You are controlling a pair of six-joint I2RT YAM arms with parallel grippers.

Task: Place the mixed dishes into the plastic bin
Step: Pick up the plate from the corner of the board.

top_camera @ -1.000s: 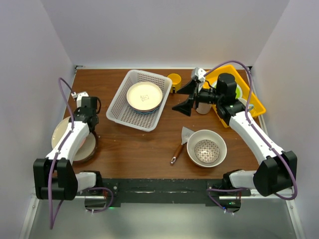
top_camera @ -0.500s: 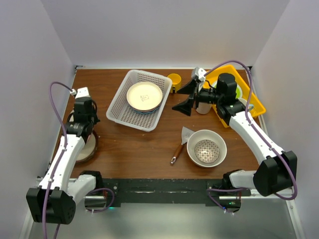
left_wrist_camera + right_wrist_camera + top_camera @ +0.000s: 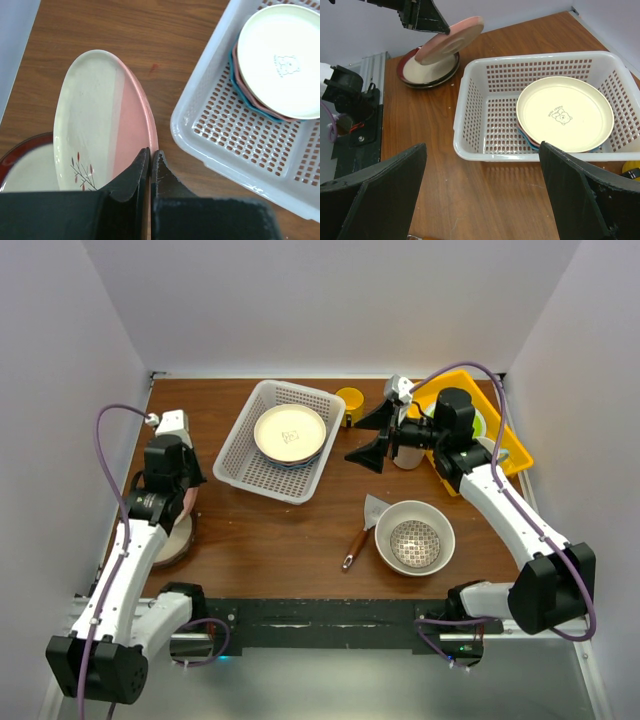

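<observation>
My left gripper (image 3: 150, 153) is shut on the rim of a cream-and-pink plate (image 3: 102, 125) with a twig pattern. The plate hangs tilted on edge (image 3: 451, 44) above a red-rimmed plate (image 3: 427, 72) at the table's left side. The white plastic bin (image 3: 238, 440) stands just right of it and holds a cream bear-print plate (image 3: 290, 433) on top of pink and blue plates. My right gripper (image 3: 363, 438) hovers open to the right of the bin, nothing between its fingers. A large cream bowl (image 3: 392, 525) with a small patterned bowl (image 3: 414, 543) inside sits near the front right.
A wooden-handled spatula (image 3: 358, 533) lies left of the big bowl. A yellow mug (image 3: 350, 400) stands behind the bin's right corner. The yellow tray (image 3: 505, 440) with a lime-green plate (image 3: 479, 426) is at the far right. White walls enclose the table.
The left arm has lifted the cream-and-pink plate off the red-rimmed plate and tipped it onto its edge, moving away from the near edge. The right arm has not moved.
</observation>
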